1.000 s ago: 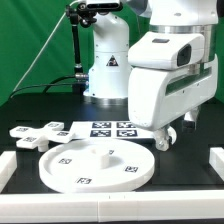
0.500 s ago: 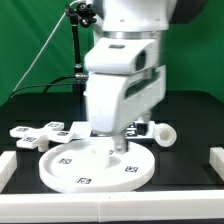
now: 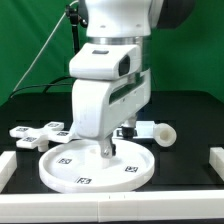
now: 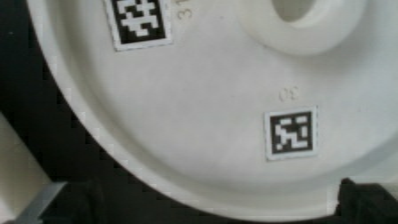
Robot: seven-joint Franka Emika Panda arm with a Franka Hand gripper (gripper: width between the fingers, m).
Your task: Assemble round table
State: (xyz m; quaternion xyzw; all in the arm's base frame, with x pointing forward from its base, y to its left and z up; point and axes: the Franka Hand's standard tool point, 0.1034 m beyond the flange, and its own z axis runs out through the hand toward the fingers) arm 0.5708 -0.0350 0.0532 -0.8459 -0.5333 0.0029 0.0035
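The large round disc (image 3: 95, 164) lies flat at the front of the table, and its tagged face and centre hub fill the wrist view (image 4: 196, 90). My gripper (image 3: 108, 149) hangs over the disc's right part, fingers pointing down. In the wrist view my gripper (image 4: 205, 205) is open and empty, with one dark fingertip (image 4: 43, 205) at each lower corner, spread near the disc's rim. The cross-shaped piece (image 3: 38, 132) lies to the exterior view's left of the disc. The short cylinder post (image 3: 155, 131) lies on its side at the right.
The marker board (image 3: 127, 129) lies behind the disc, mostly hidden by my arm. White rails stand at the front left (image 3: 8, 163) and front right (image 3: 215, 160). A black stand (image 3: 75, 35) rises at the back against the green backdrop.
My arm has swung from the exterior view's right to over the disc's right part and has come lower. The parts have not moved.
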